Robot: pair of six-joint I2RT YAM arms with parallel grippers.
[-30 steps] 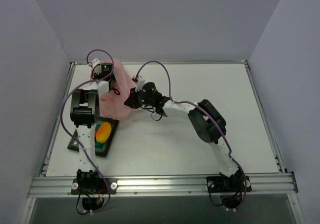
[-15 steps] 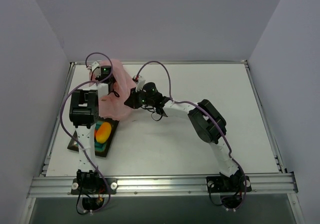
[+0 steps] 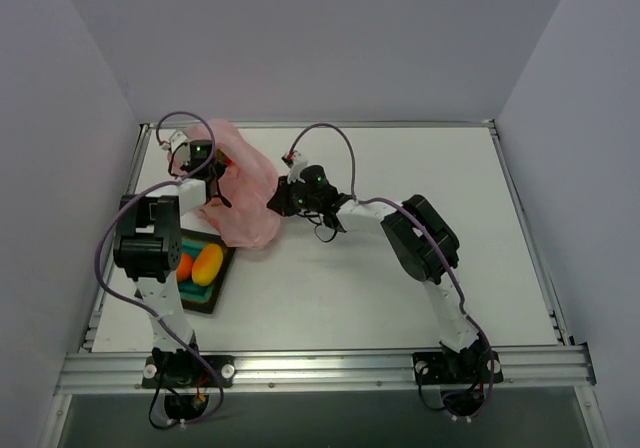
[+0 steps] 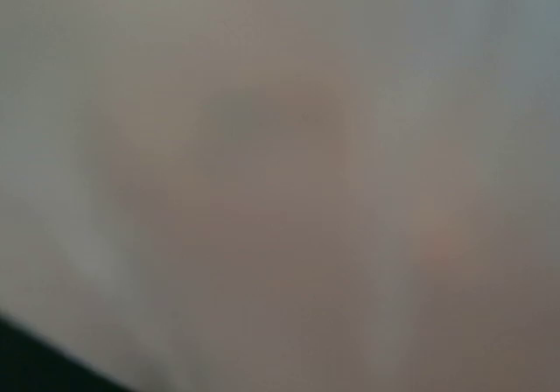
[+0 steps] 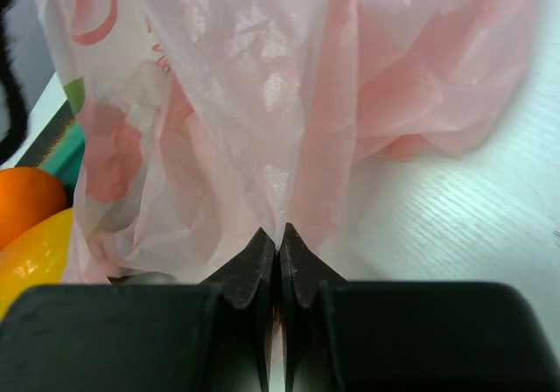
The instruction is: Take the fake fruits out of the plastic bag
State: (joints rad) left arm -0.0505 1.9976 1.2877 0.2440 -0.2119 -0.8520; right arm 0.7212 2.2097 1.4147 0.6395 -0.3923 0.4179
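The pink plastic bag (image 3: 238, 193) hangs bunched between my two grippers at the back left of the table. My right gripper (image 5: 280, 233) is shut on a fold of its film (image 5: 262, 103), seen from above at the bag's right side (image 3: 281, 200). My left gripper (image 3: 208, 164) is at the bag's upper left with film drawn up to it. In the left wrist view blurred pink film (image 4: 280, 182) covers everything and hides the jaws. Two fake fruits lie in the dark tray (image 3: 222, 286), outside the bag: a round orange one (image 3: 184, 265) and an oval yellow-orange one (image 3: 207, 264).
The tray with its teal inside (image 5: 63, 157) sits just left of and below the bag, near the table's left rail (image 3: 118, 238). The orange fruit (image 5: 24, 198) and yellow fruit (image 5: 31, 261) show at the left edge of the right wrist view. White tabletop (image 3: 400, 298) stretches right.
My left gripper shut and the left arm swung left, pulling the bag up and off the tray. The orange fruit now shows beside the yellow one. The right gripper shifted slightly right, still gripping.
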